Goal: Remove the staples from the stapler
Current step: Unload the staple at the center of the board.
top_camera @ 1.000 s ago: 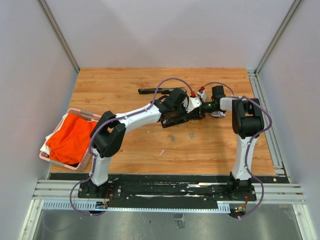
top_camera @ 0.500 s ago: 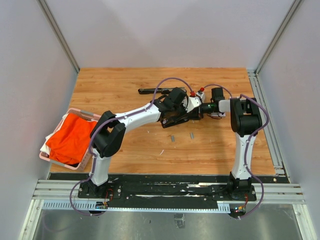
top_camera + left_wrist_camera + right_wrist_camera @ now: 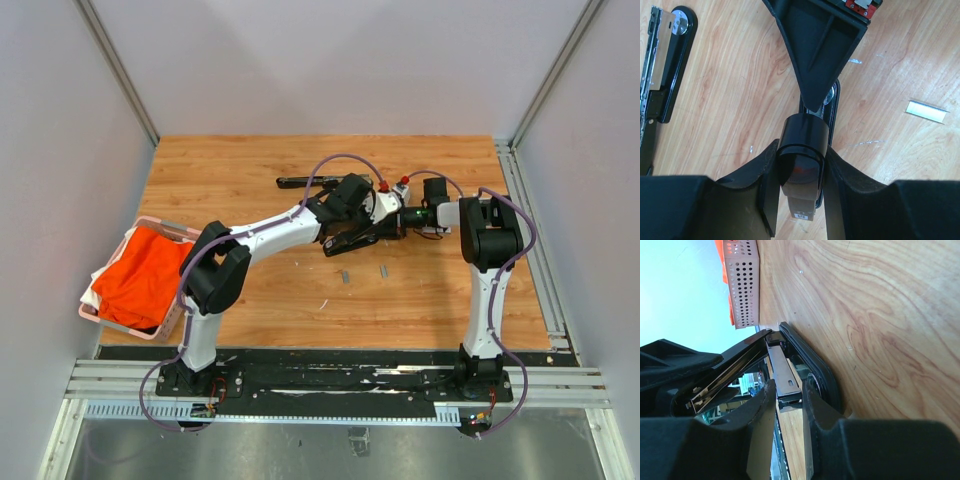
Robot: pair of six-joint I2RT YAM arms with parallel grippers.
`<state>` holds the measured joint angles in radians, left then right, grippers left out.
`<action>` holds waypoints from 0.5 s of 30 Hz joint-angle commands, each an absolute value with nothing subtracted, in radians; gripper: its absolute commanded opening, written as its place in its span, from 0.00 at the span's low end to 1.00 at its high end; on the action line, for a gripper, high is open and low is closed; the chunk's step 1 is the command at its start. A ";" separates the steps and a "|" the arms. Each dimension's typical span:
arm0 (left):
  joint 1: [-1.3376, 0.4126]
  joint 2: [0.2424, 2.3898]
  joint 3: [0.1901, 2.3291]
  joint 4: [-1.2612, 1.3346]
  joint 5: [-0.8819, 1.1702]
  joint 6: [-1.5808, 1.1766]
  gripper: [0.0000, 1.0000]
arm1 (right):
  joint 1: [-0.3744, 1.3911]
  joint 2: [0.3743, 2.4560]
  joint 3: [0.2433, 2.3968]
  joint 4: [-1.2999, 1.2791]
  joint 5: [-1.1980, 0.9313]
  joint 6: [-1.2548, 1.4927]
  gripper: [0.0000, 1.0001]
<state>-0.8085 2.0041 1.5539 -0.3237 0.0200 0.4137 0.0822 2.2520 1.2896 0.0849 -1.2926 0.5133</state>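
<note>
The left hand [image 3: 801, 165] grips the open stapler [image 3: 815, 55] by its raised top cover; the right hand [image 3: 789, 390] is pinched shut on its metal track. Loose staples [image 3: 345, 277] lie on the bench [image 3: 220, 180] at its 6 o'clock.

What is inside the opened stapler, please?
A silvery metal magazine lies inside the stapler, its end between the right tool's fingers. Whether it holds anything cannot be seen.

Staples [image 3: 345, 277], far stapler [image 3: 300, 181] on wooden table [image 3: 220, 170]
</note>
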 commanded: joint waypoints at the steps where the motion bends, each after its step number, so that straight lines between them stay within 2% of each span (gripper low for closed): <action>1: -0.807 1.983 1.583 -0.283 0.046 0.366 0.00 | 0.069 2.291 1.254 0.131 -1.232 0.531 0.13; 4: -0.789 1.972 1.583 -0.279 0.056 0.333 0.00 | 0.067 2.293 1.244 0.168 -1.239 0.556 0.08; 15: -0.702 1.858 1.472 -0.191 0.068 0.259 0.01 | 0.032 2.284 1.204 0.244 -1.222 0.603 0.07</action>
